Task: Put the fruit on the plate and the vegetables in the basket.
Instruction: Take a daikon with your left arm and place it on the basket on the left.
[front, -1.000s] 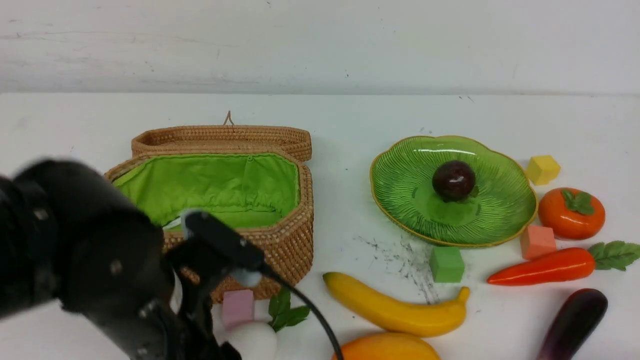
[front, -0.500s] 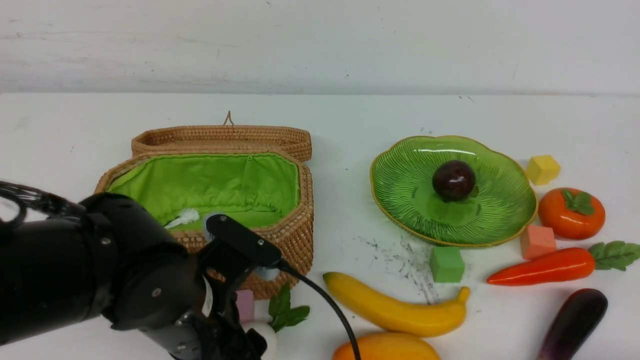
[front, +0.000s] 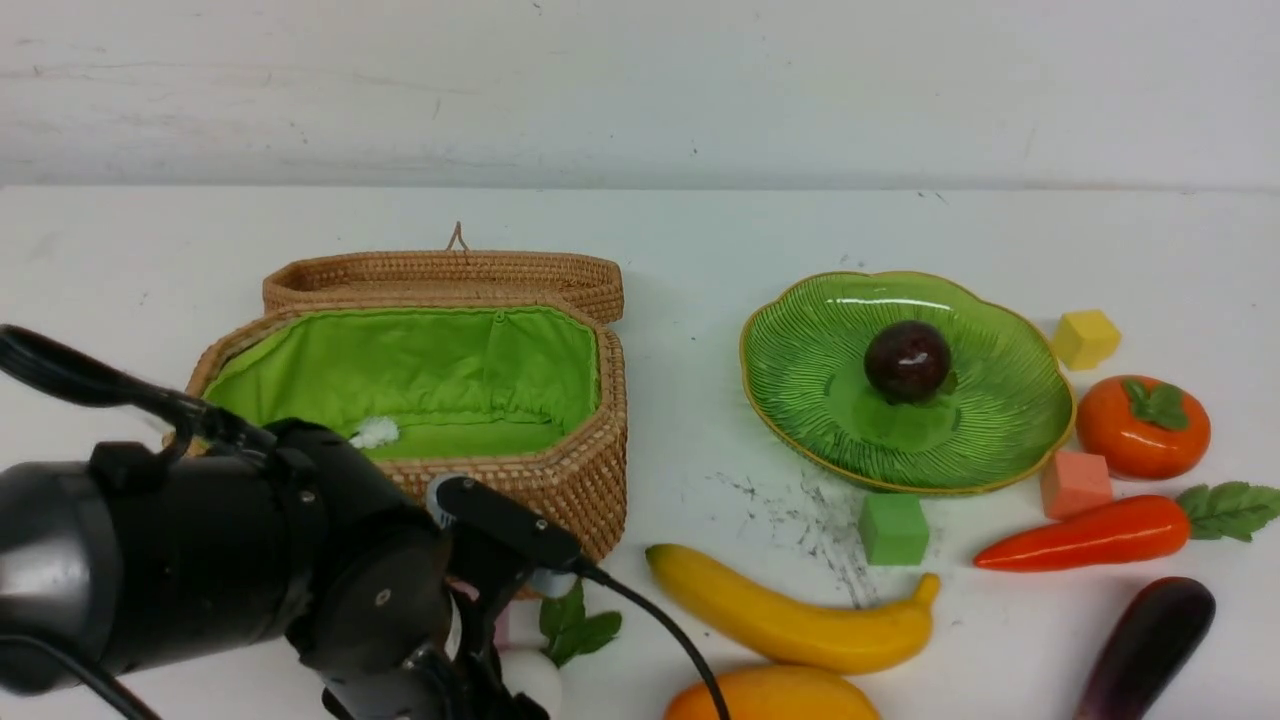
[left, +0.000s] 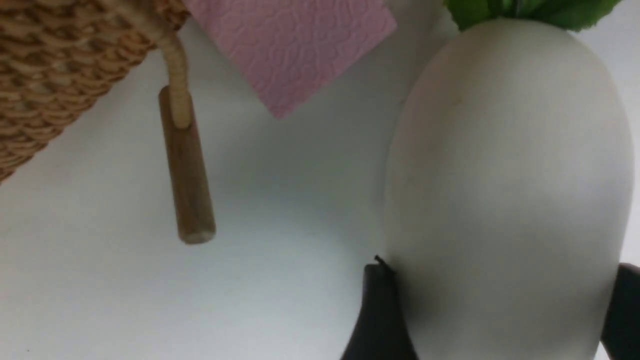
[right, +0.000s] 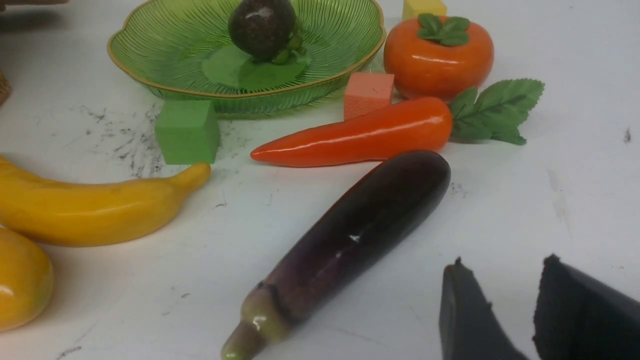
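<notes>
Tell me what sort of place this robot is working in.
Probably a robot test bench or lab rather than a kitchen: a plain white tabletop with scuff marks, glossy toy-like produce such as the banana, and small foam-like cubes such as the green cube.

no readable texts or labels, no brand names, no numbers, no printed signs, nothing legible on anything that showed, whether in the front view or either wrist view
</notes>
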